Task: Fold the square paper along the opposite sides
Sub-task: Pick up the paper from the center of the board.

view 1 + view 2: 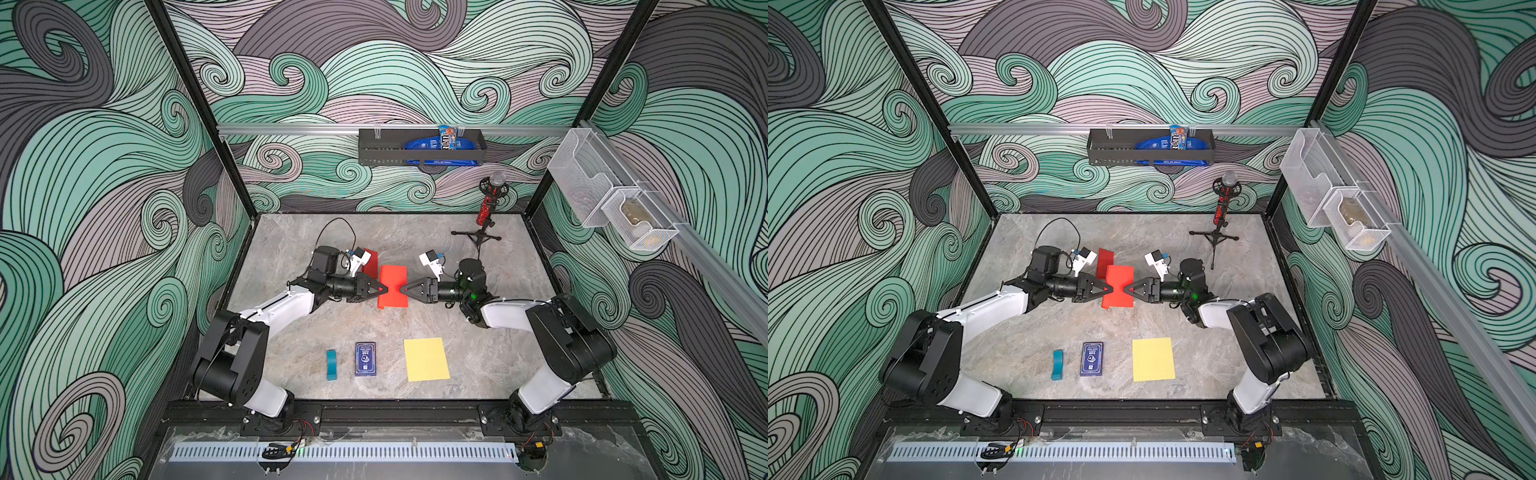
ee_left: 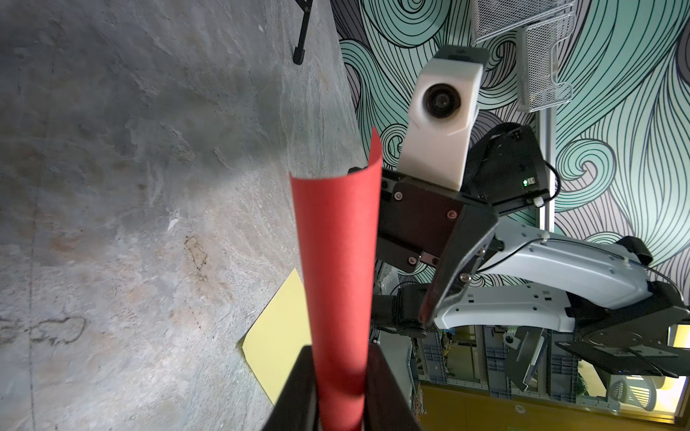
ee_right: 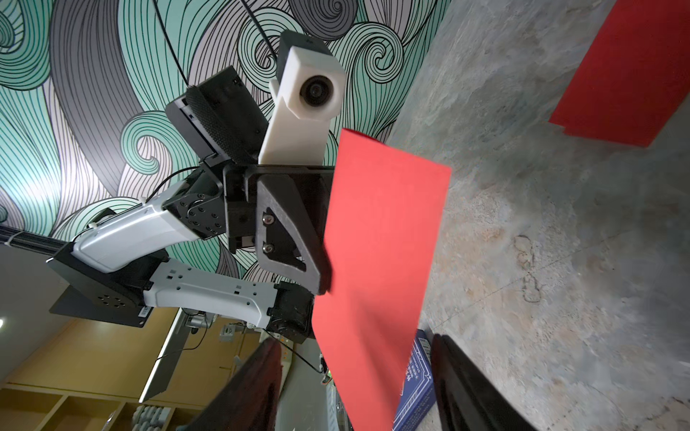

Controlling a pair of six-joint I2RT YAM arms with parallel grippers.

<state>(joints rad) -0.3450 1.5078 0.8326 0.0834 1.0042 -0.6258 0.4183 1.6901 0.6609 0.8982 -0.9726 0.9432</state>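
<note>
Red paper point(image 2: 336, 261) pinched in left gripper point(image 1: 385, 288); right gripper point(image 1: 402, 288) jaws stand apart around its opposite side.
One-sided hold could let it twist.

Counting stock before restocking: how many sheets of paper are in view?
3. A red sheet pinched by the left gripper mid-table; a darker red sheet lying just behind it; a yellow sheet flat near the front edge. No others visible.
</note>
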